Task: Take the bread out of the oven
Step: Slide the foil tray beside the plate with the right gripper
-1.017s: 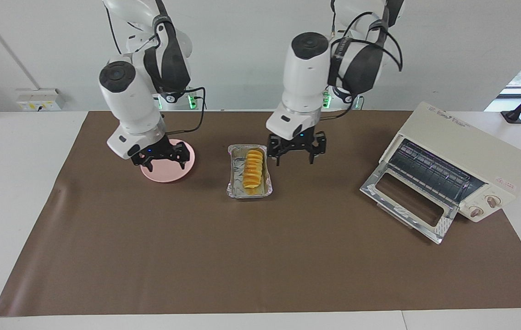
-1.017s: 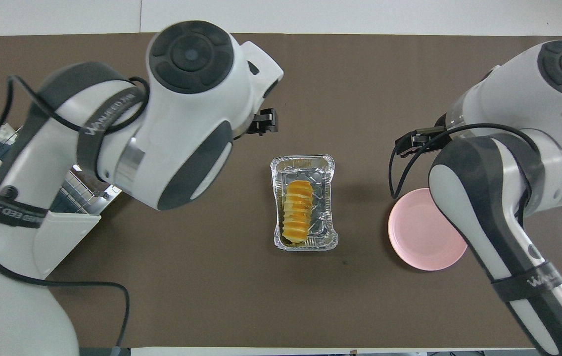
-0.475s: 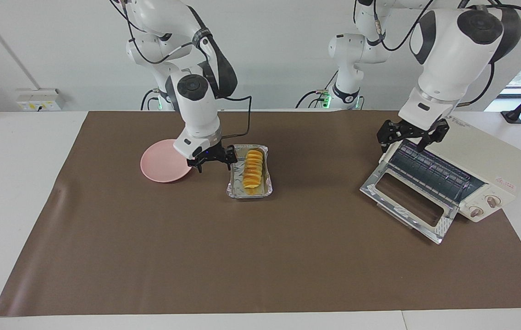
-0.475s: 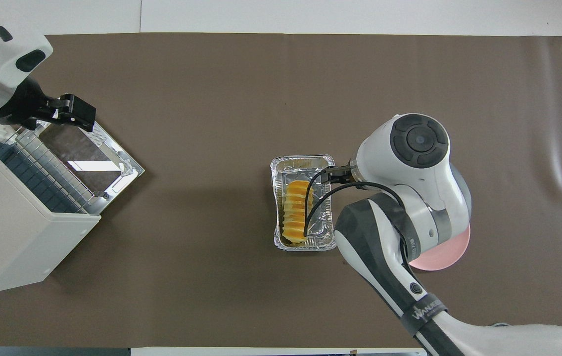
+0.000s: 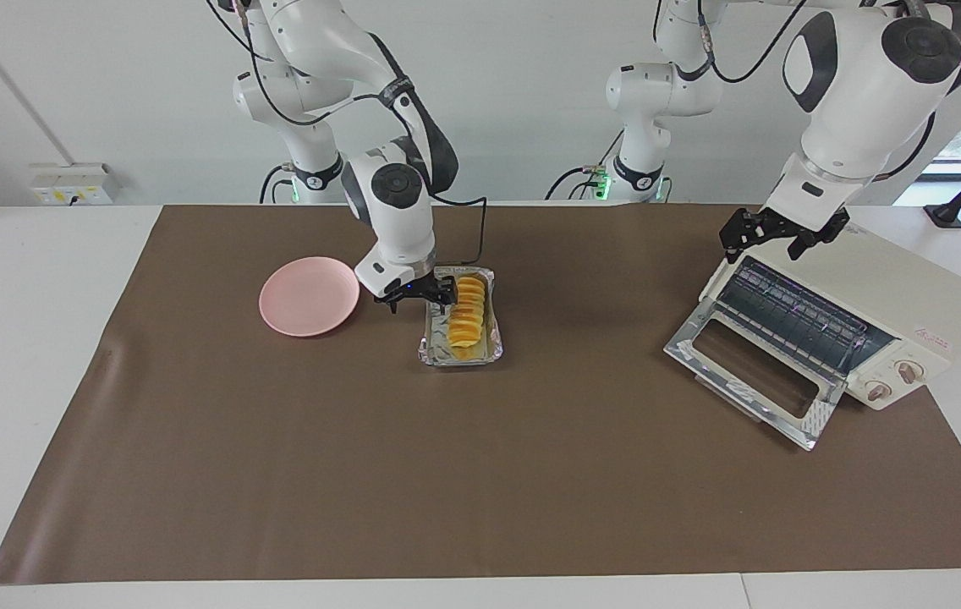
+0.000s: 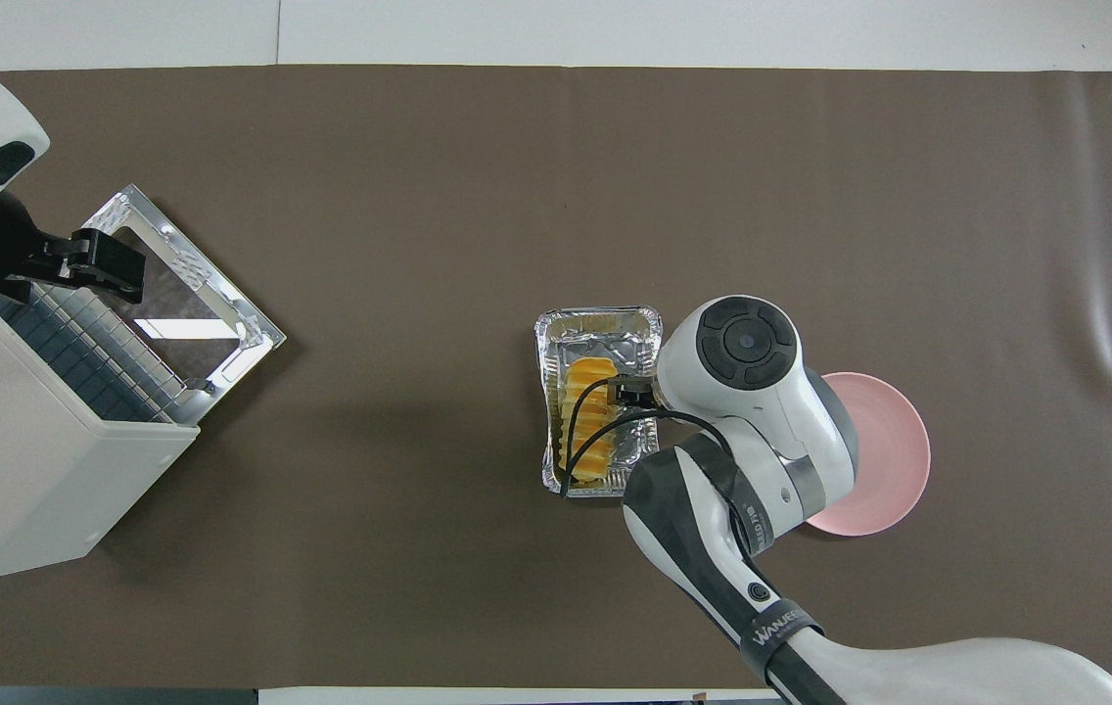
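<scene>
Table (image 5: 41, 355): white, carried a brown mat (image 5: 480, 474).
On mat: oven (image 5: 848, 317), foil tray (image 5: 432, 347), pink plate (image 5: 309, 296), well apart.

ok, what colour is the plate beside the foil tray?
Pale pink, plain plate; clearest in the facing view.

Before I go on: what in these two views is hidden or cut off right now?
- Right gripper: overhead view, its own wrist covers it; whether it touches the bread or foil tray is unclear in either view.
- Pink plate: overhead view, partly under the right arm.
- Oven: overhead view, cut off by the frame edge; the knobs show only in the facing view.
- Left gripper: over the oven's top edge; contact unclear.
</scene>
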### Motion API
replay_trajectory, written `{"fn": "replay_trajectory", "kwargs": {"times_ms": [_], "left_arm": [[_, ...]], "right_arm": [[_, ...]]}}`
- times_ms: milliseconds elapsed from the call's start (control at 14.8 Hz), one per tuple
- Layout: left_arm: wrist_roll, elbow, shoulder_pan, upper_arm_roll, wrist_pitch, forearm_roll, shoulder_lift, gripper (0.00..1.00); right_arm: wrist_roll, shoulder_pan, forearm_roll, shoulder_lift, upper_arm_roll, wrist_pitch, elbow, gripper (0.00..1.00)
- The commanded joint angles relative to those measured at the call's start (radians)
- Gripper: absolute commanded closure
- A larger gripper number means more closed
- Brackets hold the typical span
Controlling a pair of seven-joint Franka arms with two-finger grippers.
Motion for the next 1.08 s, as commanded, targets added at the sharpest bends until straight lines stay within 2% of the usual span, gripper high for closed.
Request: {"fn": "replay_trajectory", "kwargs": {"times_ms": [0, 136, 271, 339, 407, 542, 610, 678, 814, 1017], "left_arm": [[0.086, -0.059, 0.015, -0.001, -0.019, -0.033, -0.071, 0.00], [0.067, -0.060, 0.013, 0.005, -0.024, -0.056, -0.090, 0.00], [0.057, -0.071, 0.013, 0.005, -0.038, -0.056, -0.120, 0.00], [0.060, -0.085, 0.013, 0.005, -0.032, -0.056, -0.126, 0.00], [0.059, -0.091, 0.012, 0.005, 0.003, -0.057, -0.123, 0.00], [0.059, -0.083, 0.010, 0.025, 0.027, -0.108, -0.114, 0.00], [0.059, -0.083, 0.000, 0.042, 0.025, -0.114, -0.111, 0.00], [0.059, -0.088, -0.005, 0.044, 0.022, -0.114, -0.111, 0.00], [0.059, -0.087, -0.006, 0.039, 0.015, -0.113, -0.113, 0.00], [0.063, -0.091, -0.019, 0.040, 0.016, -0.110, -0.120, 0.00]], "right_arm": [[0.057, 0.002, 0.012, -0.002, -0.002, 0.058, -0.036, 0.00], [0.093, 0.028, 0.013, 0.012, -0.002, 0.069, -0.039, 0.00], [0.104, 0.029, 0.013, 0.020, -0.002, 0.072, -0.040, 0.07], [0.115, 0.031, 0.013, 0.021, -0.002, 0.074, -0.040, 0.16], [0.121, 0.035, 0.013, 0.021, -0.002, 0.077, -0.040, 0.32], [0.121, 0.036, 0.011, 0.023, -0.002, 0.078, -0.039, 0.70], [0.120, 0.037, 0.011, 0.023, -0.002, 0.078, -0.037, 0.95], [0.117, 0.037, 0.011, 0.023, -0.002, 0.080, -0.037, 1.00], [0.097, 0.034, 0.011, 0.023, -0.002, 0.080, -0.027, 1.00], [-0.010, 0.008, 0.015, 0.020, -0.004, 0.057, 0.044, 1.00]]}}
